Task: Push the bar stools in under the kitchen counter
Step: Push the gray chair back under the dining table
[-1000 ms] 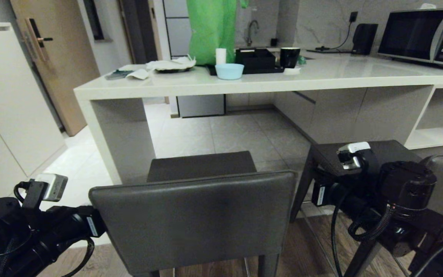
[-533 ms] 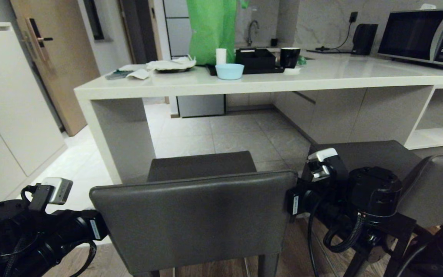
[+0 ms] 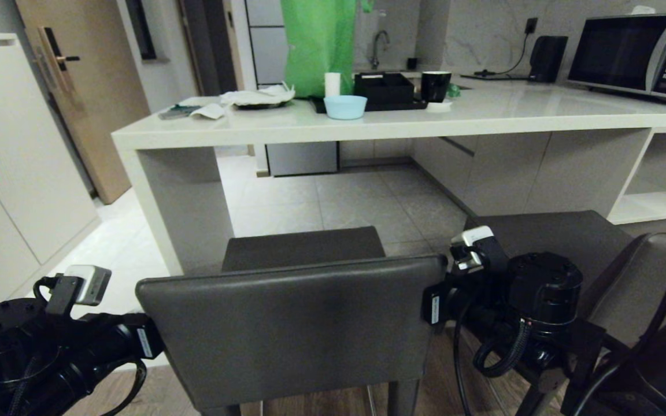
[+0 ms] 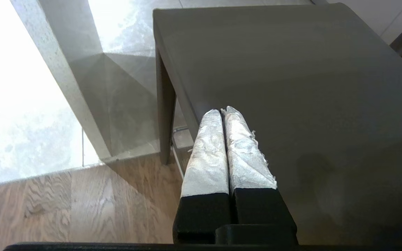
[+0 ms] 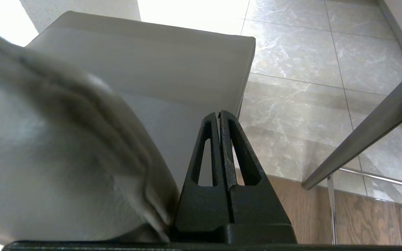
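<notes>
The nearer bar stool (image 3: 292,323) stands straight before me, its backrest facing me and its seat pointing toward the kitchen counter (image 3: 367,124), not yet under the slab. My left gripper (image 4: 223,111) sits at the left end of that backrest, fingers pressed together and holding nothing; my right gripper (image 5: 220,113), likewise closed and empty, is at the backrest's right end.

In the head view both sets of fingers are hidden behind the backrest; only the wrists show. The left wrist view shows my foil-wrapped fingers (image 4: 208,146) lying along the seat's left edge, tips over the seat just inside it, with the counter's end panel (image 4: 82,104) beyond. The right wrist view shows the black fingers beside the seat's right edge, over pale tile, the backrest a blur close to the lens. Whether either gripper touches the stool I cannot tell.

The second bar stool (image 3: 564,237) stands to the right, partly covered by my right arm and cut off at the frame edge.
</notes>
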